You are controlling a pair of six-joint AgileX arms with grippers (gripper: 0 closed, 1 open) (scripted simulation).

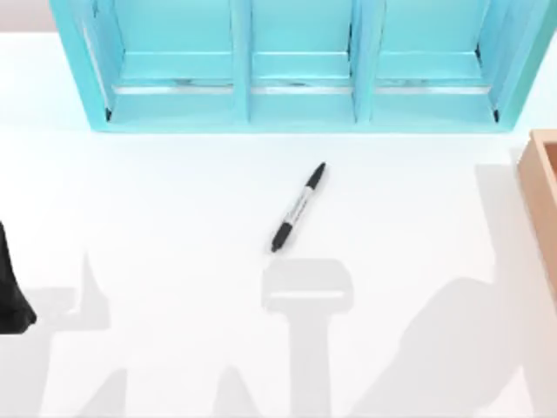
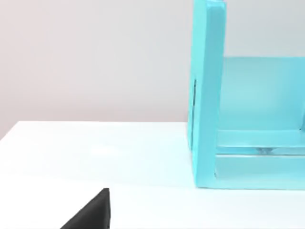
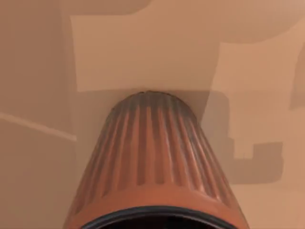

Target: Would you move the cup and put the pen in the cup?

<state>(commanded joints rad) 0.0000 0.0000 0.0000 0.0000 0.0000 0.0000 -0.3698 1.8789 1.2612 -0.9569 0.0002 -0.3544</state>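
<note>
left arm point(image 1: 12, 292) parked at table's left edge — dark, low.

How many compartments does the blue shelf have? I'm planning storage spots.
3 show on the shelf at the table's far edge: left, middle, right. Its ends are in view, so no more are hidden.

White desk point(image 1: 174, 200) all around, and the pen point(image 1: 298, 207) lies flat near its middle, slanted, one end toward the turquoise shelf unit point(image 1: 300, 65) standing along the far edge. A tan wooden box point(image 1: 541, 196) sits at the right edge.
</note>
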